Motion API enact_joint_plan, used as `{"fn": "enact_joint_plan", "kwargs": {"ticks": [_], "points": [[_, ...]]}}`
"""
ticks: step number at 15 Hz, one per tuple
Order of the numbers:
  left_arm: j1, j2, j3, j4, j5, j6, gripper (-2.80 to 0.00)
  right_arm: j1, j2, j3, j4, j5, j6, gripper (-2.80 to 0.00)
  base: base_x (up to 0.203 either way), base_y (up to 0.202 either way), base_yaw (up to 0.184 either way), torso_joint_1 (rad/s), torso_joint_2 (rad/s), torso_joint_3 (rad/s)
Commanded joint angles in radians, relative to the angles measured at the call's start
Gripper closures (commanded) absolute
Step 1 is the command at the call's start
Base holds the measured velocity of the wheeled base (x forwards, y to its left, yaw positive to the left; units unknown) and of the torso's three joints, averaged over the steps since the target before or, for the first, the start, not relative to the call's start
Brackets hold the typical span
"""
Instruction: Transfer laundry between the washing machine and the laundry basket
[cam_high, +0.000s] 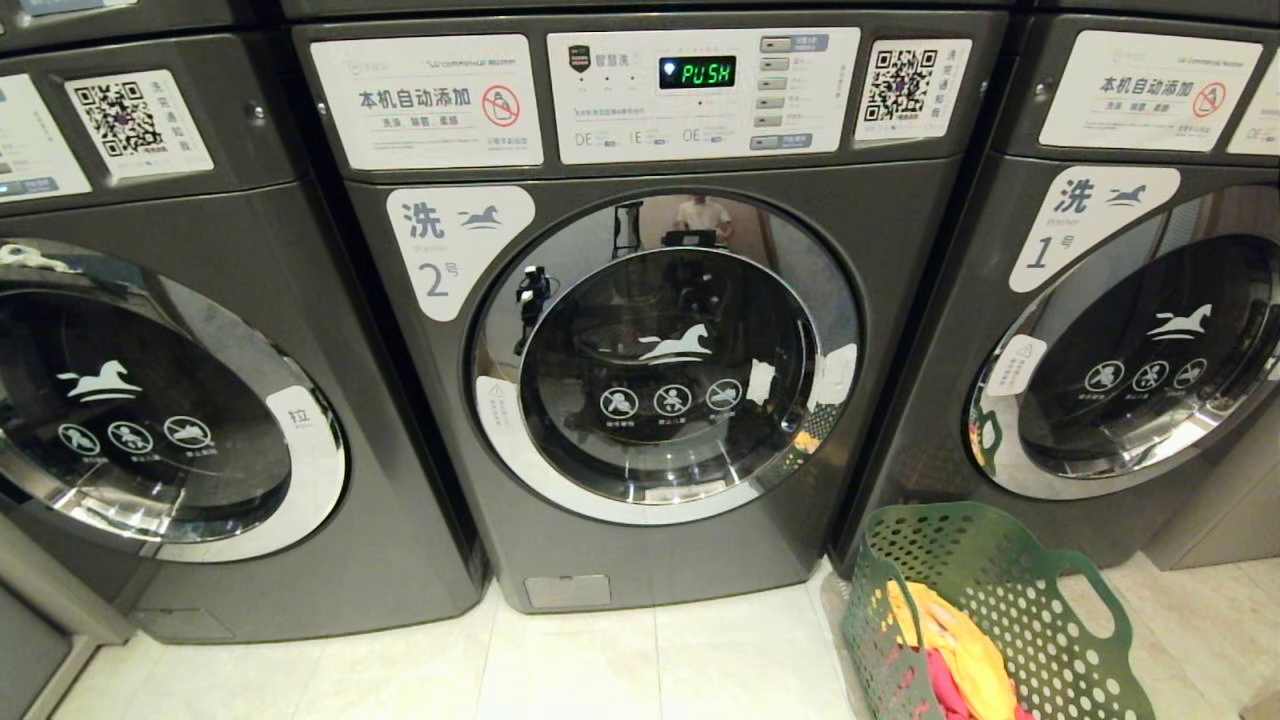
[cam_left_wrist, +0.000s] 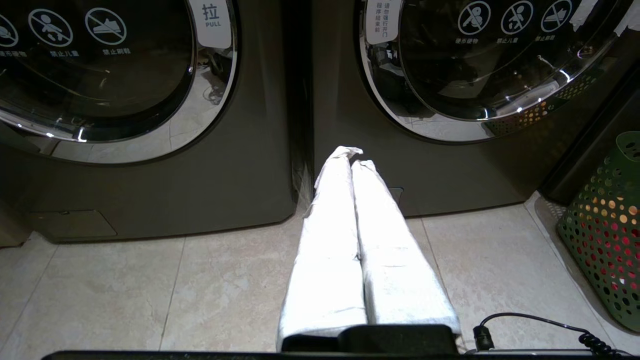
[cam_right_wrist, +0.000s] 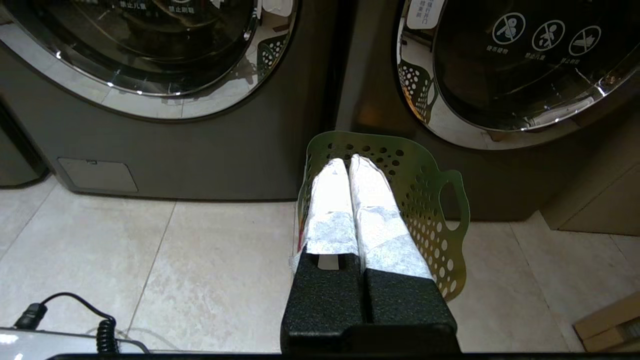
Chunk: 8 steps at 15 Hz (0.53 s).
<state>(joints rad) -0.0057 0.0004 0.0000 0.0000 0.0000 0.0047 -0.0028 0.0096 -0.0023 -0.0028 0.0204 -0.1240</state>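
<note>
Three washers fill the head view, all w/ doors shut. Left to right: a machine at the far left (cam_high: 170, 400), the middle one marked no. 2 (cam_high: 660, 350) w/ its display (cam_high: 697, 71) reading PUSH, then no. 1 (cam_high: 1130, 340) on the right. On the tiled floor (cam_high: 650, 660) in front of no. 1, just beside the gap btwn nos. 2 and 1, sits the green laundry basket (cam_high: 1040, 600), perforated, w/ yellow and pink laundry (cam_high: 950, 650) bunched inside.

Neither arm shows in the head view. Left gripper (cam_left_wrist: 354, 159), seen from its own wrist cam, has its white-wrapped fingers pressed together, holding nothing, pointing low at the base of the machines near the seam btwn the far-left washer and no. 2. Right gripper (cam_right_wrist: 348, 161) is likewise pinched closed and empty, aimed toward the basket's far rim.

Step in hand, as I read it: the start or a pause, both arms idle-looking, clothes in the basket, no door opened yet. Since the laundry sits in the basket, I'd judge the transfer runs basket → drum. Next move prob calls for getting no. 2's door open first: a claw must spread, reach the door's edge and pull it open. Only then go down into the basket for a garment.
</note>
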Motion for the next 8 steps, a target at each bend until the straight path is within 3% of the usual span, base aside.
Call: {"fn": "enact_joint_plan", "kwargs": {"ticks": [1, 8], "points": [[0.0, 0.0, 0.0, 0.0, 0.0, 0.0, 0.0, 0.001, -0.01, 0.004, 0.003, 0.009, -0.011, 0.0, 0.0, 0.0, 0.0, 0.0, 0.0, 0.0], [0.0, 0.0, 0.0, 0.0, 0.0, 0.0, 0.0, 0.001, -0.01, 0.002, 0.006, 0.001, 0.0, 0.0, 0.0, 0.0, 0.0, 0.0, 0.0, 0.0]]}}
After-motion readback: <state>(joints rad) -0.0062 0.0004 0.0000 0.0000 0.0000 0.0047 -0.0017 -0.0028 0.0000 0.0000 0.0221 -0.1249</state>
